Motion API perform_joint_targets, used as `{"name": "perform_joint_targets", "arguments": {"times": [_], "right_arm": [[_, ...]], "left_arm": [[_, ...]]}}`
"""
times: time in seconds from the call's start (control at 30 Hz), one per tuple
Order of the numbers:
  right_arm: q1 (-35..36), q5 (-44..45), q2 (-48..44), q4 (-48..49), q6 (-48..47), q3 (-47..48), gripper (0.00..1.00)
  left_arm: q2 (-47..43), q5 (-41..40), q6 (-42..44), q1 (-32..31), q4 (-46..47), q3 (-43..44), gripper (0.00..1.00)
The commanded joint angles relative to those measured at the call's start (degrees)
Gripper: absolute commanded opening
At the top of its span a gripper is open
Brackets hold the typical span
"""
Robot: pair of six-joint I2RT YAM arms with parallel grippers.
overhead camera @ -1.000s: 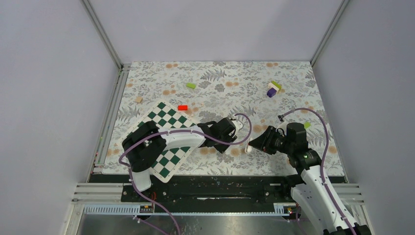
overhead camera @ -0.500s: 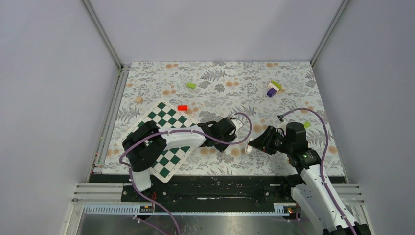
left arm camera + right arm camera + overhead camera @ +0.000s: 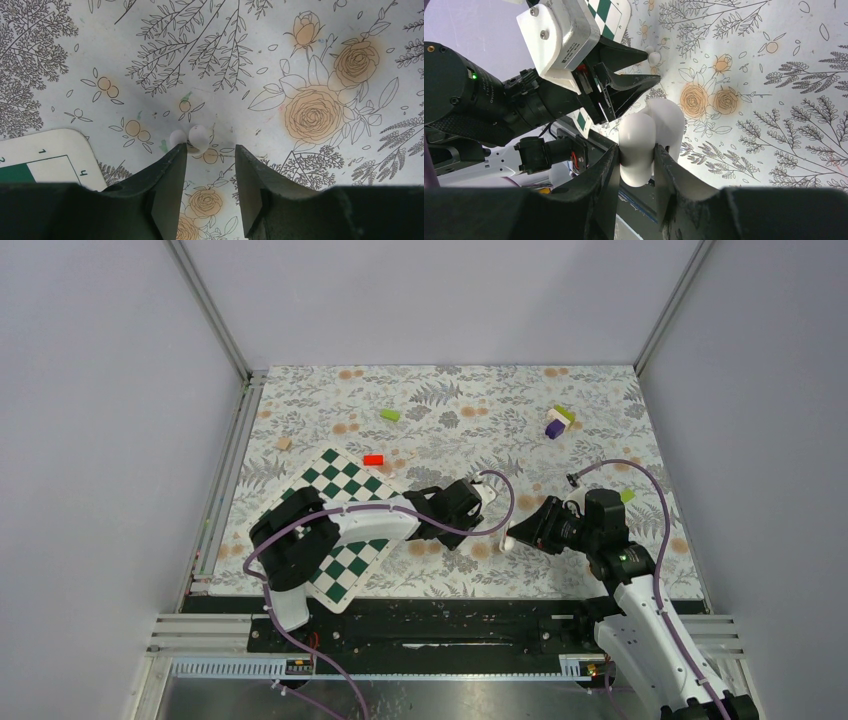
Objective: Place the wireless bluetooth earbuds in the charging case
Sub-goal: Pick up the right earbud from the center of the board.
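Observation:
Two small white earbuds lie side by side on the floral cloth, just past my left gripper's left fingertip. My left gripper hangs low over them, open, with nothing between its fingers. My right gripper is shut on the white charging case, which it holds off the cloth with its lid part hinged open. In the top view the case sits at the right gripper's tip, a short way right of the left gripper. The right wrist view also shows the earbuds beyond the left gripper's fingers.
A green and white chessboard lies under the left arm. Scattered on the cloth are a red block, a green block, a purple, white and green stack, a small wooden cube and a green piece.

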Motion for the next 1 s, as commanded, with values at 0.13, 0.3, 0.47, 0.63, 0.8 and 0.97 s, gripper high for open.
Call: {"name": "perform_joint_targets", "arguments": {"times": [0.13,0.3,0.47,0.63,0.8,0.97], "right_arm": [[-0.3,-1.6,-0.1,2.7,0.0,1.1,0.00],[-0.3,-1.8,0.2,3.1,0.1,1.0,0.00],[-0.3,-2.1,0.3,3.5,0.4,1.0,0.00],[-0.2,-2.3,0.4,3.6,0.3,1.2,0.00],[-0.3,-2.2,0.6,3.6,0.4,1.4,0.00],[-0.2,-2.2,0.3,3.5,0.3,1.3,0.00]], "left_arm": [[-3.6,-3.1,3.1,-0.8,0.9,1.7,0.40],[-3.4,-4.7,3.9,-1.2,0.9,1.2,0.41],[-1.1,-5.1,3.9,-1.2,0.9,2.2,0.41],[0.6,-4.9,3.9,-1.2,0.9,3.2,0.40],[2.0,-5.0,4.0,-1.2,0.6,4.4,0.36],[2.0,-5.4,3.6,-1.1,0.1,4.9,0.31]]}}
